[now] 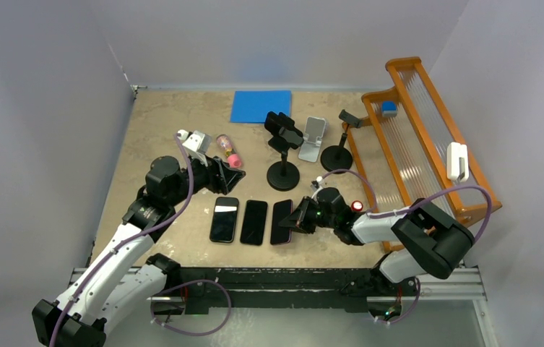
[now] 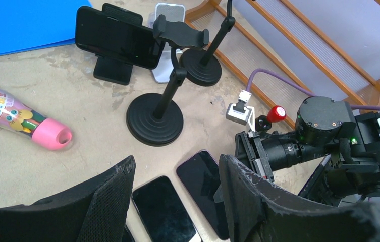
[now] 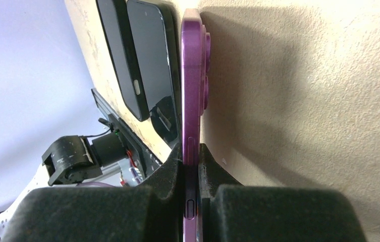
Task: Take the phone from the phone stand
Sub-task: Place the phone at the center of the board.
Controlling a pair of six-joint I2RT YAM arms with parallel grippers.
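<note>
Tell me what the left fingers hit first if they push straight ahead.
Probably the left fingers meet the round base of the nearer black stand; depth is unclear, so they might first skim the phones lying flat.

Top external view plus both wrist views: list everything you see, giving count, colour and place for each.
standing phone: 1, black, back centre, on small black stand
flat phones: 2, black, front centre, side by side
purple phone: 1, purple, right of those two
round-base stands: 2, black, centre back
folding stand: 1, silver, between them
bottle: 1, pink, lying left of stands
sheet: 1, blue, back edge
rack: 1, orange, right side
block: 1, blue, on rack
small item: 1, white, on rack rail
table: 1, beige
left arm: white-black, jaws open, holding nothing
right arm: white-black, jaws shut on purple phone
</note>
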